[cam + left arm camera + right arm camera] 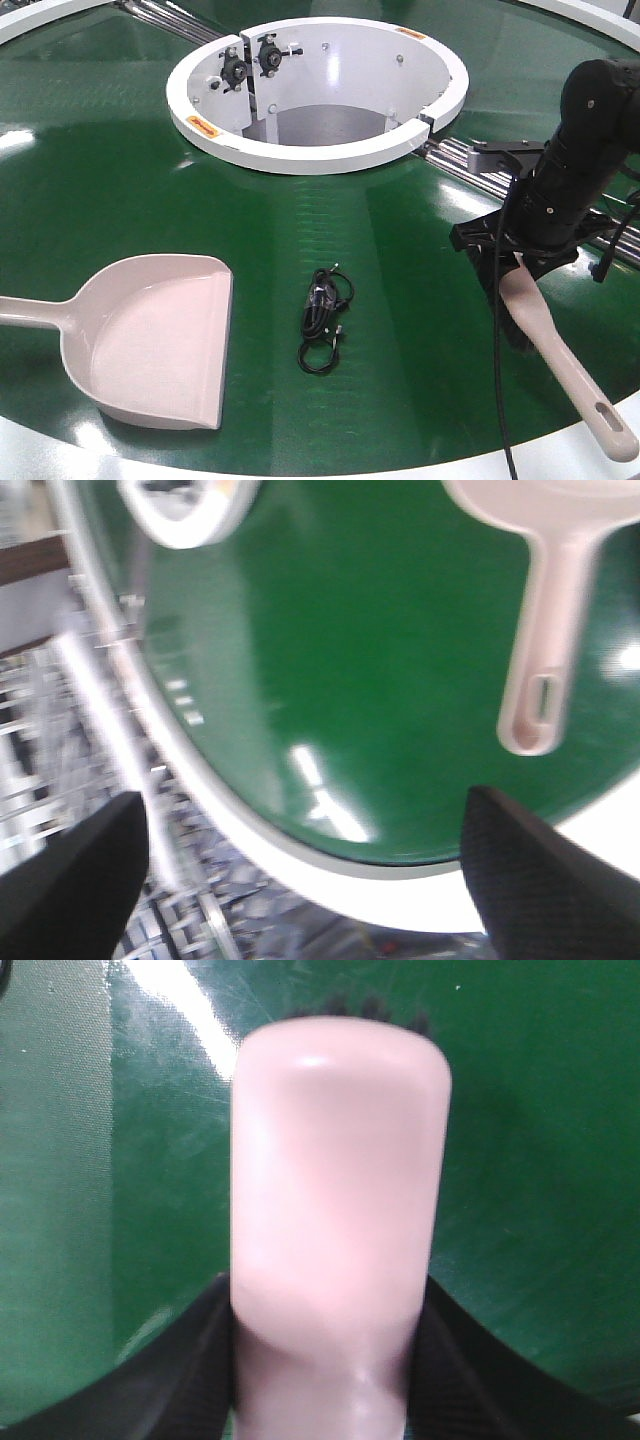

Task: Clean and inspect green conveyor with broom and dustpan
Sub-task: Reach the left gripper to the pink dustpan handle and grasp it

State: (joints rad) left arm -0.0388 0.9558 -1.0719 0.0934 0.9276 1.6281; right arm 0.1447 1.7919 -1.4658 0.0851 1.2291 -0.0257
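Count: one dustpan [160,340], one broom [560,350], one cable coil [325,318], on green conveyor [400,240] before white ring [300,152].
Right pincer [330,1330]: clamped on broom.
Left pincer [310,880]: spread wide, empty.
Left wrist only: dustpan's handle slot [545,695].

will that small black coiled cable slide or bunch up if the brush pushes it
The small black coiled cable looks thin and loosely looped, so probably floppy, and may bunch rather than move as one piece. It seems light, and the glossy green conveyor belt should let it slide easily.
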